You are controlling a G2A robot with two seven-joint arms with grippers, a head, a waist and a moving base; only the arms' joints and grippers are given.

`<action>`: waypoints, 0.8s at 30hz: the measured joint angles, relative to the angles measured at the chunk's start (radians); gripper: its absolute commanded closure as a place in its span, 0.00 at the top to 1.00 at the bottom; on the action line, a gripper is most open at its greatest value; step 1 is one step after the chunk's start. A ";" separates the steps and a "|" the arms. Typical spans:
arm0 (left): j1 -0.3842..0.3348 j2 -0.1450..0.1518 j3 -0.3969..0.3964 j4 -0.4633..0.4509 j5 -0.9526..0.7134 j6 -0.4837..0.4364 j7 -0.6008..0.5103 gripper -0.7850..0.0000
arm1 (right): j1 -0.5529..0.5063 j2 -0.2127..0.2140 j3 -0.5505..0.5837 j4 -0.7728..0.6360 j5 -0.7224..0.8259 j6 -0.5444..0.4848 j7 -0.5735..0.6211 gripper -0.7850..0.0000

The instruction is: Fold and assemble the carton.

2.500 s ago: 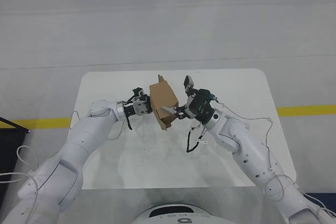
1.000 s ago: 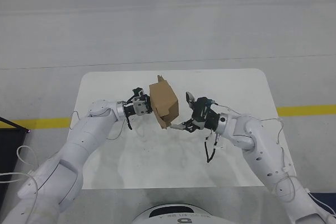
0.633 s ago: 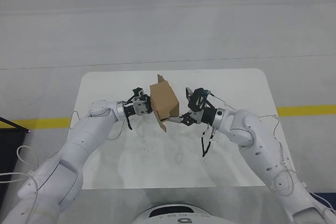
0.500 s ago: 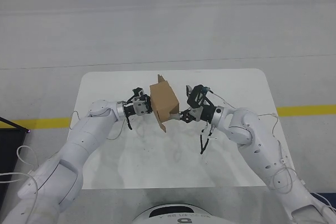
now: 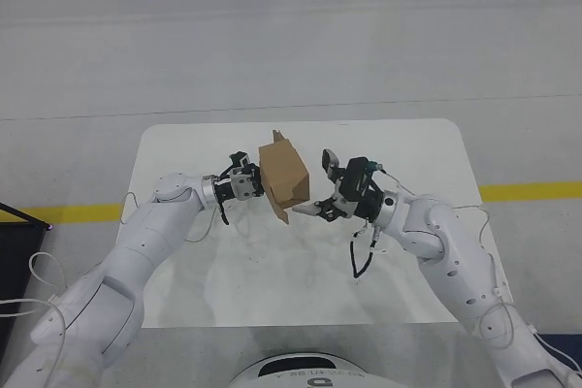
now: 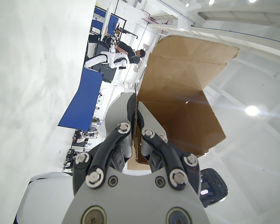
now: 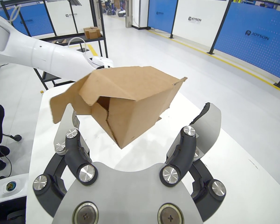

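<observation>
Right wrist view puts the right tool [image 7: 137,120] nearest us, its fingers spread wide and grasping nothing. Straight ahead of it, in the line between those fingers, hangs the carton [image 7: 135,99], a brown box half formed, with its open end partly turned toward this tool. A loose flap [image 7: 60,104] droops over one finger; we cannot tell whether they touch. We judge that the coming move turns on this: the flap lies just at the right tool, so this arm is the one placed to press it shut.

From the top view, the carton sits over the far half of the worktop [image 5: 417,281], a little toward its left edge. Its long axis runs from the far edge toward the near edge, somewhat slanted. It seems to be held clear of the surface. On the side away from the right tool, the left tool [image 5: 249,183] is clenched on one wall of the box. The left wrist view shows the cardboard edge pinched between its fingers [image 6: 150,123].

We see no label or writing on the carton's faces. Blue and white partition panels [image 7: 254,36] in the room beyond carry a logo with lettering.
</observation>
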 measured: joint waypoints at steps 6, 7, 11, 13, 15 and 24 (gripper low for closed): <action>0.000 0.000 0.000 0.000 0.000 0.000 0.000 0.00 | -0.018 0.002 -0.006 -0.016 -0.020 0.002 0.018 1.00; 0.000 0.000 0.000 0.000 0.000 0.000 0.000 0.00 | -0.022 0.003 -0.005 -0.022 -0.013 0.003 0.013 1.00; 0.000 0.000 0.000 0.000 0.000 0.000 0.000 0.00 | -0.041 0.003 -0.009 -0.048 -0.016 0.001 -0.011 1.00; 0.000 0.000 0.000 0.000 0.000 0.000 0.000 0.00 | -0.048 0.003 -0.011 -0.057 -0.027 0.004 -0.027 1.00; 0.000 0.000 0.000 0.000 0.000 0.000 0.000 0.00 | -0.055 0.002 -0.012 -0.061 -0.035 0.020 -0.043 1.00; 0.000 0.000 0.000 0.000 0.000 0.000 0.000 0.00 | -0.047 -0.007 -0.036 -0.057 -0.067 0.121 -0.045 1.00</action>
